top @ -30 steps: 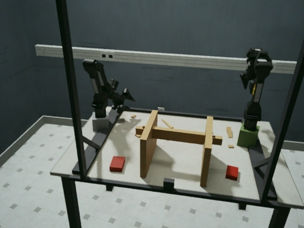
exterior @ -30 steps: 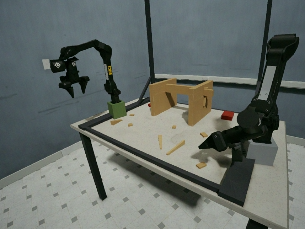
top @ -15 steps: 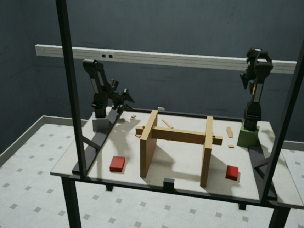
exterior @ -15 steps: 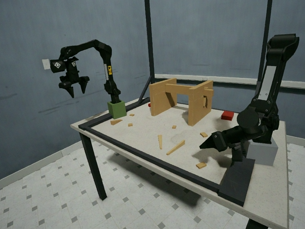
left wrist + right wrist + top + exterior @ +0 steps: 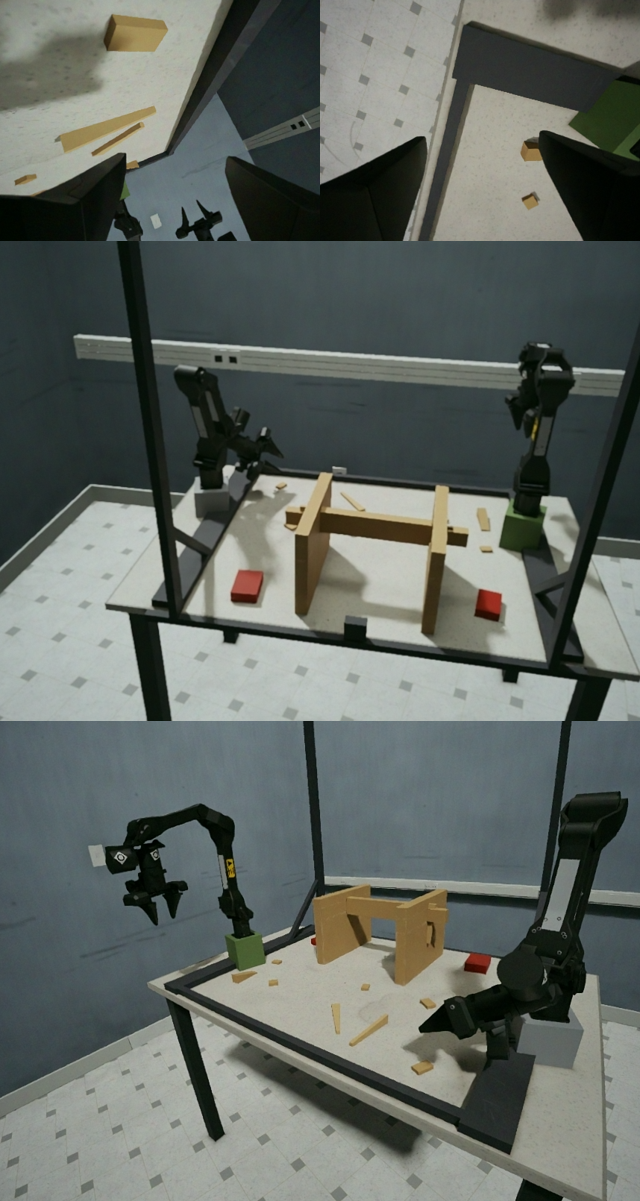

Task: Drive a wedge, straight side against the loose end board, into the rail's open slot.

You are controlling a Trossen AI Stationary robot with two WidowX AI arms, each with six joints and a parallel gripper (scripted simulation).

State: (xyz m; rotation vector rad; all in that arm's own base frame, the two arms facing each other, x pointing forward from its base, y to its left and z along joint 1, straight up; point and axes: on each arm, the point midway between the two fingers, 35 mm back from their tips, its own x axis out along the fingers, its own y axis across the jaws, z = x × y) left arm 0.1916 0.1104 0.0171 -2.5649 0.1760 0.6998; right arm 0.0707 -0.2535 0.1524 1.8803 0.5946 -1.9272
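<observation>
Two upright tan end boards point(image 5: 311, 541) point(image 5: 435, 555) stand on the table, joined by a rail point(image 5: 377, 526) that passes through both. At the rail end nearer my left arm a wedge point(image 5: 429, 933) sits in the slot. The other rail end point(image 5: 458, 535) sticks out past its board with no wedge that I can see. Loose wedges point(image 5: 368, 1029) point(image 5: 336, 1018) point(image 5: 242, 976) lie flat on the table. My left gripper point(image 5: 429, 1025) is open and empty, low over the table's back corner. In its wrist view point(image 5: 176, 165) two wedges point(image 5: 106, 129) lie ahead. My right gripper point(image 5: 160, 912) is open and empty, held high beyond the table edge.
Two red blocks point(image 5: 247, 585) point(image 5: 488, 604) lie near the front edge. Several small tan blocks point(image 5: 422, 1067) point(image 5: 531, 150) are scattered about. The right arm stands on a green base point(image 5: 521, 530), the left on a grey base point(image 5: 210, 500). Dark frame posts point(image 5: 149, 426) stand at the front.
</observation>
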